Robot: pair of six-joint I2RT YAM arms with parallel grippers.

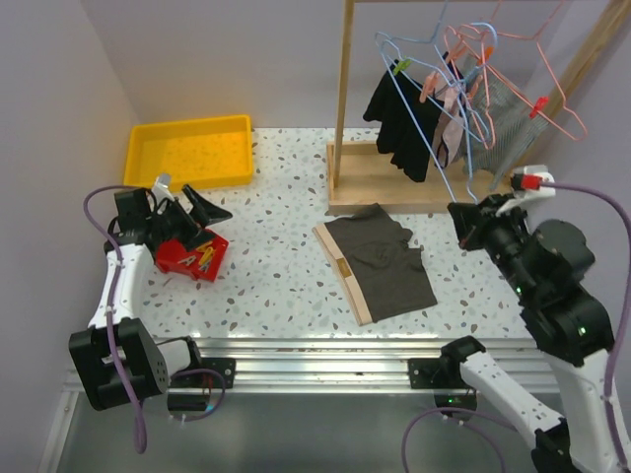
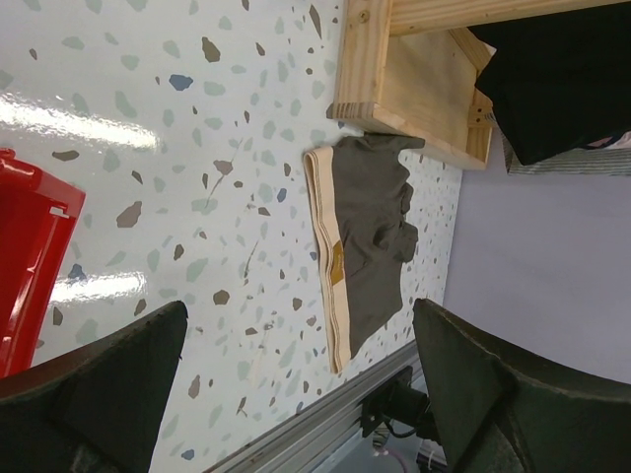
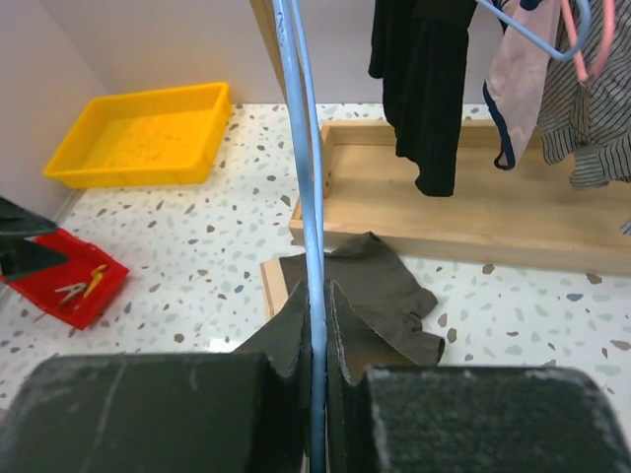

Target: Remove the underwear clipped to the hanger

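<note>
A black pair of underwear [image 1: 404, 118] hangs from a blue wire hanger [image 1: 441, 177], held by a green clip [image 1: 400, 67] and a pink clip [image 1: 427, 91]. My right gripper [image 1: 463, 222] is shut on the hanger's lower wire [image 3: 306, 197], its fingers pressed on it on both sides [image 3: 317, 305]. The black underwear shows above in the right wrist view [image 3: 424, 79]. My left gripper [image 1: 197, 202] is open and empty over the red bin [image 1: 192, 258]; in its own view [image 2: 296, 384] the jaws stand wide apart.
An olive pair of underwear [image 1: 380, 261] with a tan waistband lies flat on the table mid-front. The wooden rack base [image 1: 394, 187] and post [image 1: 343, 89] stand behind it, with more hangers and clothes. A yellow tray [image 1: 187, 150] sits back left.
</note>
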